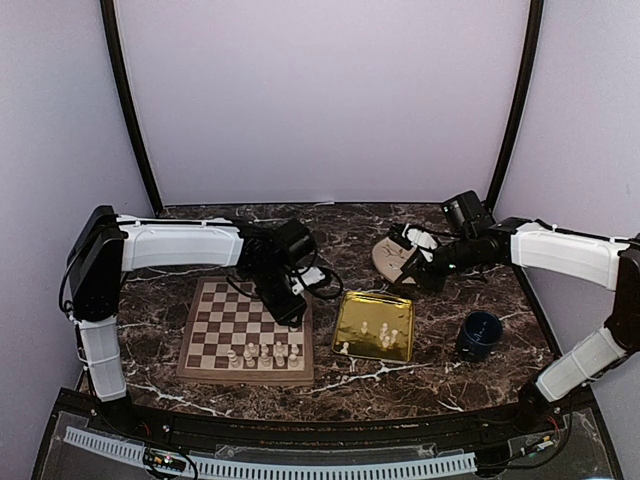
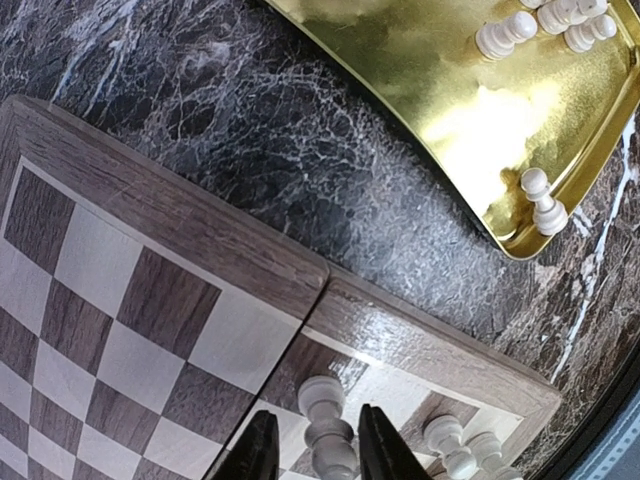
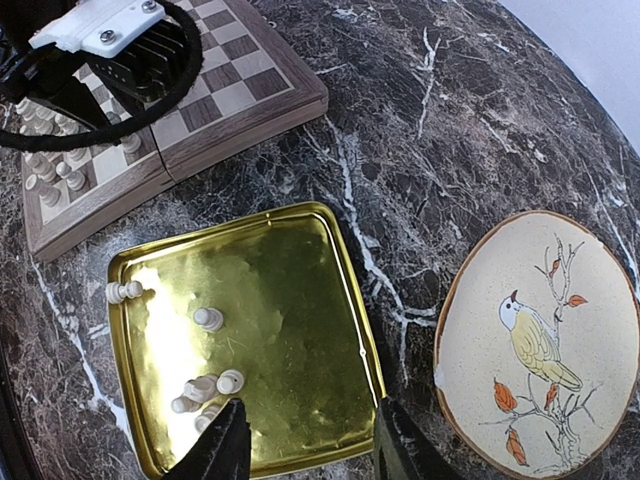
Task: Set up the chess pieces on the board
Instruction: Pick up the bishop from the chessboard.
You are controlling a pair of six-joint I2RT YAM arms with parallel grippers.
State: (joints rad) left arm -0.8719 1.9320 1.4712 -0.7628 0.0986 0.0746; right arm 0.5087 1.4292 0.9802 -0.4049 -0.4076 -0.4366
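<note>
The board [image 1: 215, 330] lies at the front left, with several cream chess pieces [image 1: 265, 352] along its near rows. My left gripper [image 1: 288, 303] hovers at the board's right edge. In the left wrist view one piece [image 2: 322, 400] stands between its fingers; the right finger is against it and a slim gap shows on the left, so the gripper [image 2: 312, 450] is open. A few more pieces [image 3: 208, 318] lie in the gold tray [image 3: 290, 300]. My right gripper [image 3: 310, 450] hangs open above the tray's far edge with nothing between its fingers.
The gold tray [image 1: 350, 310] sits just right of the board. A blue cup [image 1: 479, 333] stands at the right. A round plate with a painted bird [image 3: 540, 340] lies behind the tray, under the right arm. A black cable [image 1: 325, 285] loops off the left wrist.
</note>
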